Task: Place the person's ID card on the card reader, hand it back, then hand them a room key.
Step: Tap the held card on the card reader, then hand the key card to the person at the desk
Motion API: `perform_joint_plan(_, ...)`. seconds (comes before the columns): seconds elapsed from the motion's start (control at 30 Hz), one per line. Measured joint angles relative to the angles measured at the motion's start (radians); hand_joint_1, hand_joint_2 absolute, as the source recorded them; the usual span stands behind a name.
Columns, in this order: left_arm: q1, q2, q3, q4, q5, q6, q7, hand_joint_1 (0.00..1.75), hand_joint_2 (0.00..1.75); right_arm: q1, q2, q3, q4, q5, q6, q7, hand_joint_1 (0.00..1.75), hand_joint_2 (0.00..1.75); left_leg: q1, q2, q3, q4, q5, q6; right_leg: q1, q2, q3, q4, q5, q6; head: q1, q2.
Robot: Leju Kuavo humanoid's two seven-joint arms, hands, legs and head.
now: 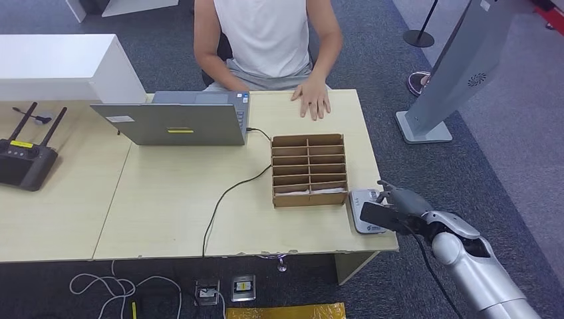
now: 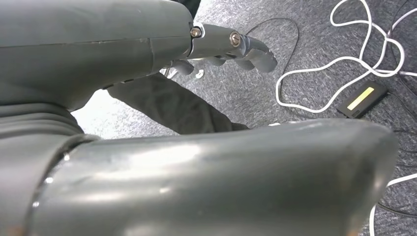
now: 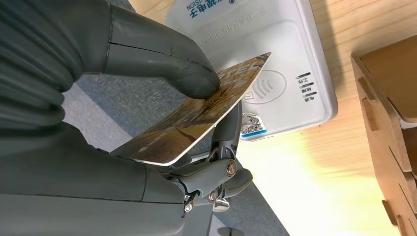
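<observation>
The right hand [image 3: 147, 98] holds the ID card [image 3: 196, 115] over the card reader [image 3: 275, 73].

Up close in the right wrist view, the thick thumb presses on top of the card and darker fingers [image 3: 227, 132] push up from under it, so the card is pinched tight. The card is tilted, and its long side points away from the hand, with the far corner above the reader's wave mark (it does not lie flat on it). In the head view the reader [image 1: 362, 199] sits at the table's [image 1: 166, 212] near right corner, beside the brown divided box [image 1: 309, 170]. The left hand [image 2: 231, 46] hangs over the floor, fingers bent in, holding nothing. Farther off is a laptop [image 1: 174, 119], then the person's hand [image 1: 312, 100] resting flat on the table.
</observation>
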Motion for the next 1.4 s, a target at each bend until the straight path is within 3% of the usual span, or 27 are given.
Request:
perform_joint_plan(1.2,0.0,-0.011,0.0,0.0,-0.012,0.016,-0.016,0.0,0.0,-0.036,0.002,0.008,0.026,-0.005,-0.012,-0.009,1.75,1.75,0.0,0.0,0.001,0.0,0.0,0.0,0.0,0.0,0.001,0.0,0.0,0.0,0.0,0.0)
perform_joint_plan(1.4,0.0,-0.011,-0.001,0.0,-0.024,0.018,-0.016,0.0,0.0,-0.122,0.002,-0.007,0.046,0.026,-0.041,-0.048,1.75,1.75,0.0,0.001,0.0,0.0,0.0,0.0,0.0,0.001,0.0,0.0,0.0,0.0,0.0,0.0)
